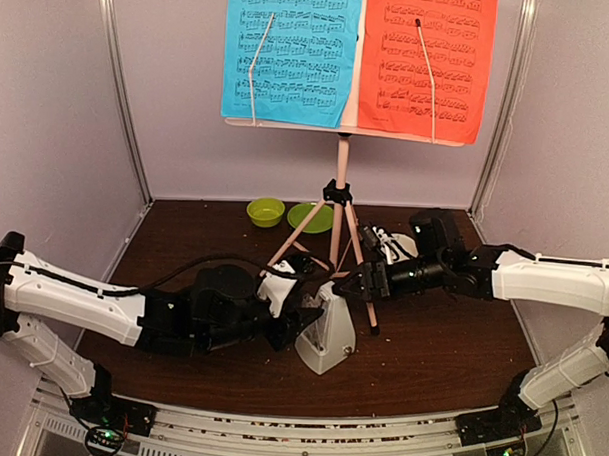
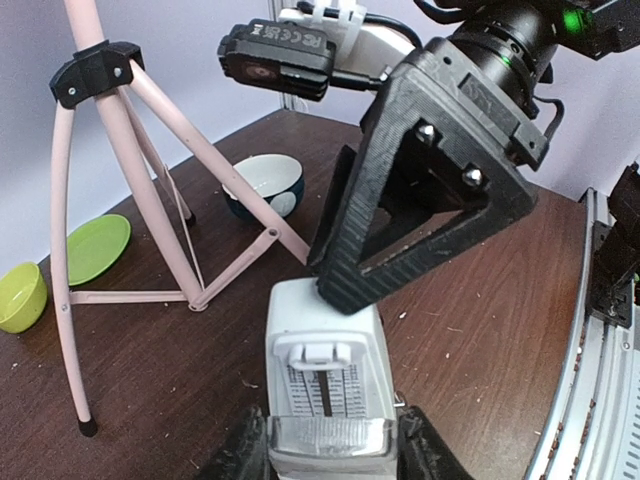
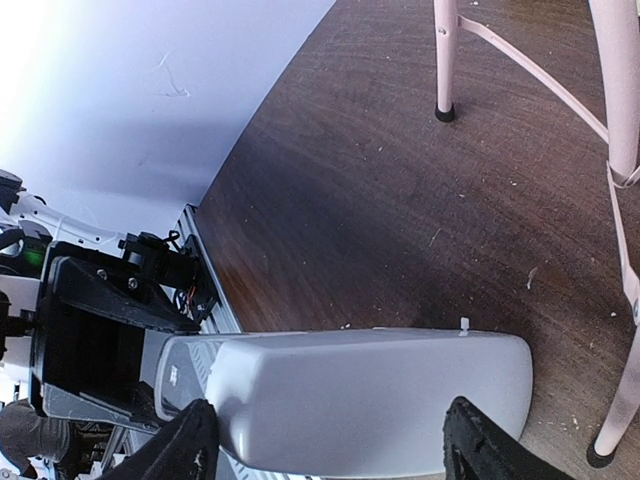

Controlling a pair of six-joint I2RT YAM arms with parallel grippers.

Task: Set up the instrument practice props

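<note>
- Your left gripper [image 2: 332, 452] clamps the clear cover of the cream pyramid metronome [image 2: 322, 345], jaws half open.
- Your right gripper [image 3: 335, 440] straddles it wide; hold unclear.
- It stands at six o'clock of the pale pink tripod music stand [image 1: 340, 204].

Both arms reach low to the middle, fingers meeting.
The left arm [image 1: 82, 300] lies low and nearly flat, the left fingers [image 2: 238, 455] closed on the metronome [image 1: 326, 339]; the right arm [image 1: 553, 280] stretches in level, the right fingers [image 3: 188, 448] spread wide astride it, grip unclear.

pale pink stand [image 1: 343, 164]; blue sheet [image 1: 291, 52]; red sheet [image 1: 425, 62]; cream metronome [image 1: 326, 339]
</note>
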